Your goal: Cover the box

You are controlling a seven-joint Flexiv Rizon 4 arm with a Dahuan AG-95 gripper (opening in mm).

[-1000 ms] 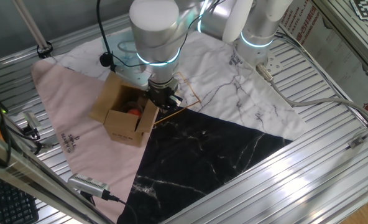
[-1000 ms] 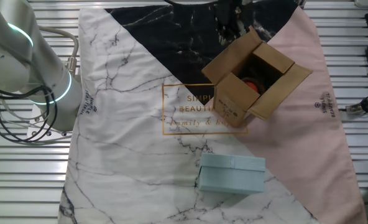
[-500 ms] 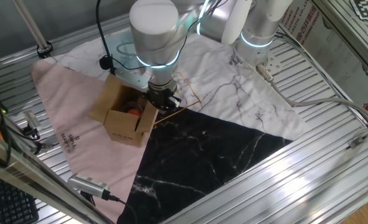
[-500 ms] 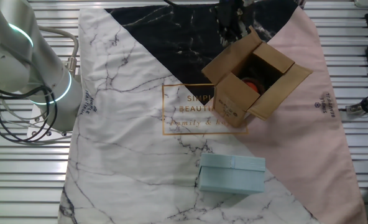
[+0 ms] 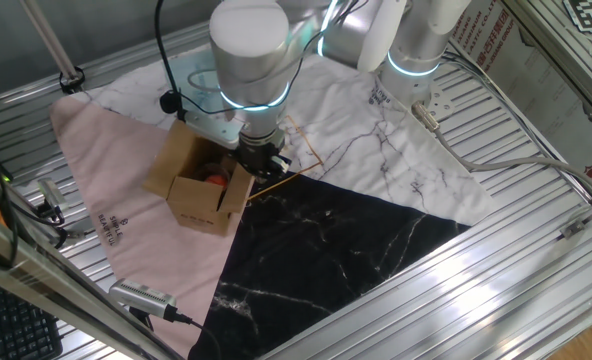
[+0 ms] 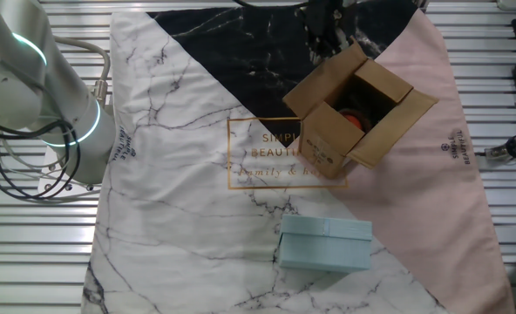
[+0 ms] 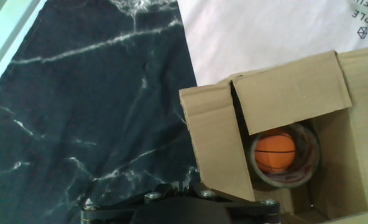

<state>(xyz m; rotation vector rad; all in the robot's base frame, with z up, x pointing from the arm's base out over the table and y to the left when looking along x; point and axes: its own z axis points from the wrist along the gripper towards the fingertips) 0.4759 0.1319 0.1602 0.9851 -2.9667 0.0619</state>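
The brown cardboard box (image 5: 198, 186) stands open on the cloth, its four flaps standing up or spread outward. It also shows in the other fixed view (image 6: 349, 109) and in the hand view (image 7: 283, 87). Inside lies an orange ball (image 7: 274, 152) within a clear tape roll. My gripper (image 5: 260, 163) hangs at the box's side next to one raised flap (image 7: 216, 143), over the black part of the cloth. In the hand view the gripper (image 7: 183, 185) shows its fingers close together, with nothing between them. In the other fixed view the gripper (image 6: 323, 39) is just beyond the box.
The cloth has pink (image 5: 106, 170), white marble (image 6: 179, 174) and black marble (image 5: 326, 250) parts. A light blue closed box (image 6: 325, 244) lies on the white part. The arm's base (image 6: 57, 113) stands at the cloth's edge. A grey camera with a cable (image 5: 141, 297) is mounted on the frame.
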